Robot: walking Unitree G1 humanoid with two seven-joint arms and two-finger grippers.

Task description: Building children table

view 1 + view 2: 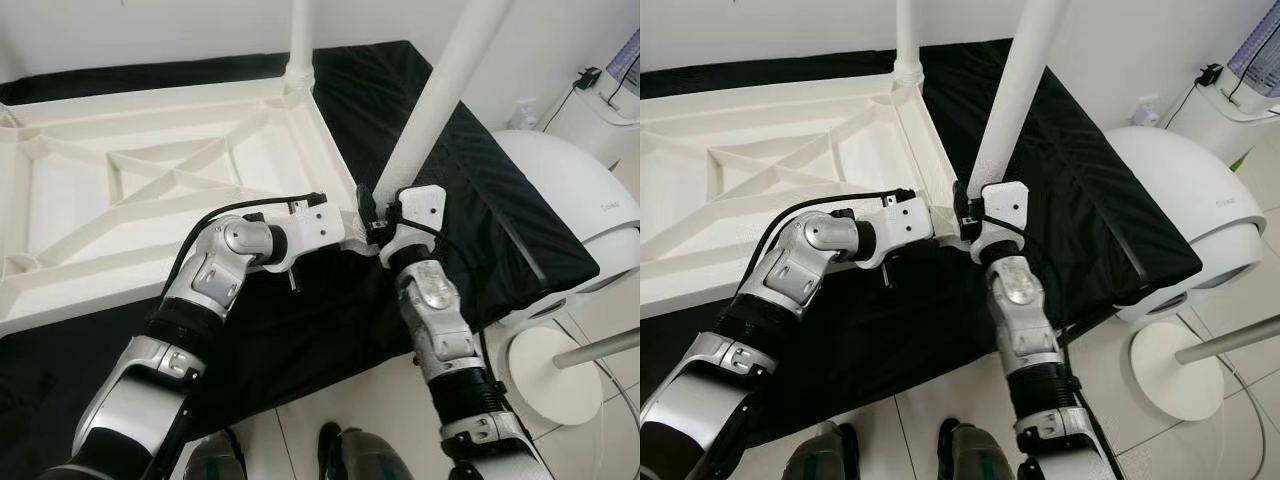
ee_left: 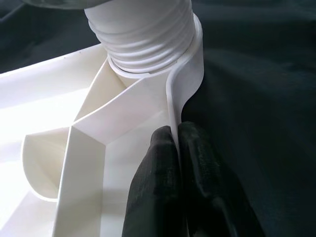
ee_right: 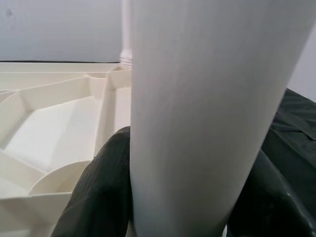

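Observation:
A white plastic table top (image 1: 120,190) lies upside down on a black cloth (image 1: 500,220), its ribbed underside facing up. One white leg (image 1: 300,40) stands in the far corner socket. A second leg (image 1: 440,90) rises tilted from the near right corner. Its threaded end (image 2: 143,34) sits in that corner's socket. My left gripper (image 2: 176,131) is shut on the thin rim (image 2: 185,84) of the table top just beside the socket. My right gripper (image 3: 192,163) is shut on the lower part of the tilted leg, one finger (image 3: 103,187) on each side.
The cloth covers a low platform that drops to a tiled floor on the right. A white domed appliance (image 1: 590,200) stands close to its right edge, with a round white base (image 1: 555,375) and a pole (image 1: 600,350) below it. My feet (image 1: 340,455) are at the cloth's front edge.

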